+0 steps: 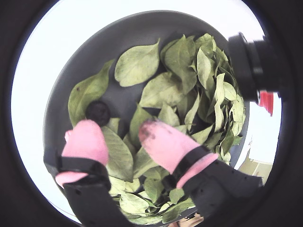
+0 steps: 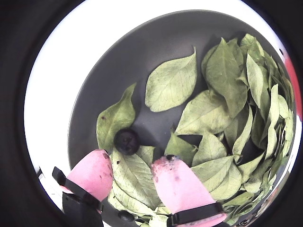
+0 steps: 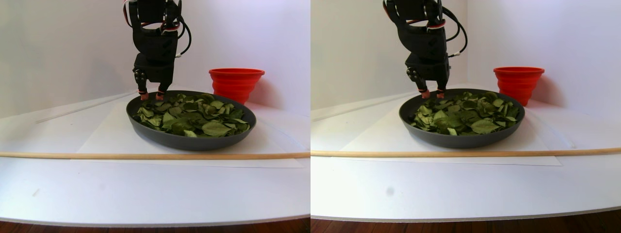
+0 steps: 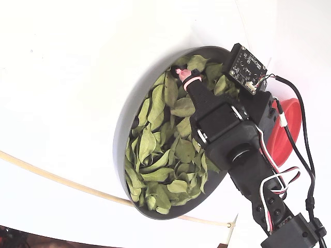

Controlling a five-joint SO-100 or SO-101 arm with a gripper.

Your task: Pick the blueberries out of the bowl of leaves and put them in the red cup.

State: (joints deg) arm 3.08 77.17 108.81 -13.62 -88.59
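Note:
One of the blueberries (image 1: pixel 98 112) (image 2: pixel 126 141) lies on the bare floor of the dark grey bowl (image 1: pixel 132 38) (image 2: pixel 156 47) (image 3: pixel 189 143) (image 4: pixel 121 129), beside the green leaves (image 1: pixel 137 64) (image 2: pixel 170 85) (image 3: pixel 194 116) (image 4: pixel 155 144). My gripper (image 1: pixel 118 126) (image 2: pixel 132 158) (image 3: pixel 151 95) is open and low over the bowl's far-left rim in the stereo pair view. The berry sits just ahead of the pink left fingertip (image 1: pixel 85 137), and nothing is held. The red cup (image 3: pixel 236 82) (image 4: pixel 289 129) stands behind the bowl on the right; in the fixed view my arm partly hides it.
A thin wooden rod (image 3: pixel 145 155) (image 4: pixel 51 178) lies across the white table in front of the bowl. A white wall stands close behind the cup. A black camera module (image 1: pixel 246 66) juts in at the right of a wrist view.

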